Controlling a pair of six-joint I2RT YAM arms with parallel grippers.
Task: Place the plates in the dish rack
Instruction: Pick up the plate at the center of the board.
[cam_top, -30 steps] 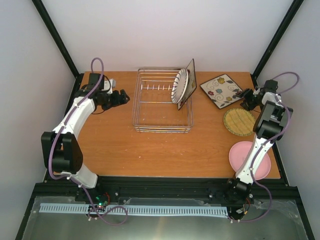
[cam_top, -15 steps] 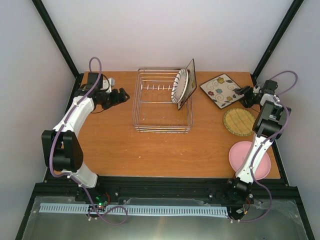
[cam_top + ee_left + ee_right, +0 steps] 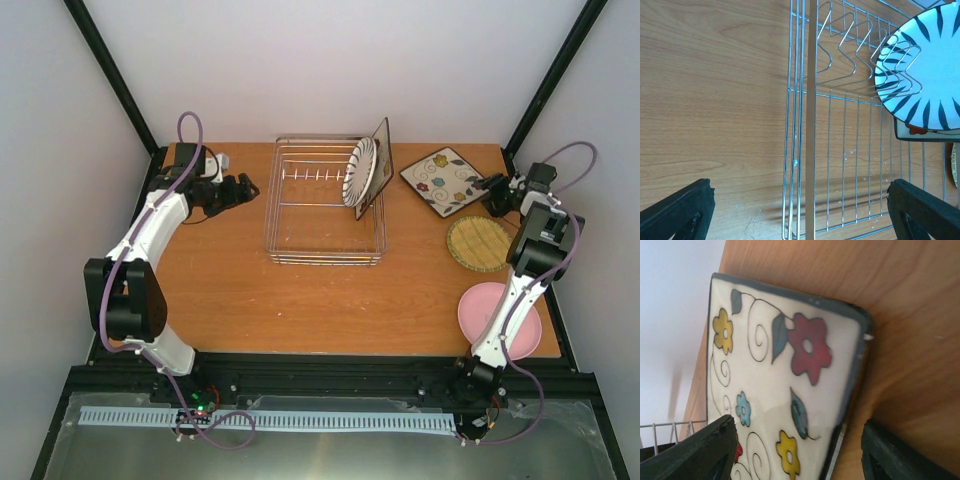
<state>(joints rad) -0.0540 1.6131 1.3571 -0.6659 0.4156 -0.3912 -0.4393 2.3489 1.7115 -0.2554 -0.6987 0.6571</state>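
The silver wire dish rack [image 3: 322, 232] stands mid-table. The striped round plate [image 3: 358, 172] stands on edge among its prongs, and a dark-rimmed square plate [image 3: 381, 160] leans behind it. The striped plate [image 3: 927, 75] and the rack [image 3: 840, 130] show in the left wrist view. The white floral plate [image 3: 443, 181] lies flat at the back right. The tan woven plate [image 3: 478, 243] and the pink plate [image 3: 517, 330] lie nearer. My left gripper [image 3: 243, 188] is open and empty, left of the rack. My right gripper [image 3: 490, 190] is open, its jaws either side of the floral plate's [image 3: 780, 365] right edge.
The table's back edge and white walls lie close behind the rack and the floral plate. My right arm [image 3: 520, 280] reaches over the pink plate and hides part of it. Bare wood [image 3: 300, 300] runs along the front of the table.
My right gripper has moved a little farther back along the floral plate's right edge. My left gripper has stayed almost still. The plates have not moved.
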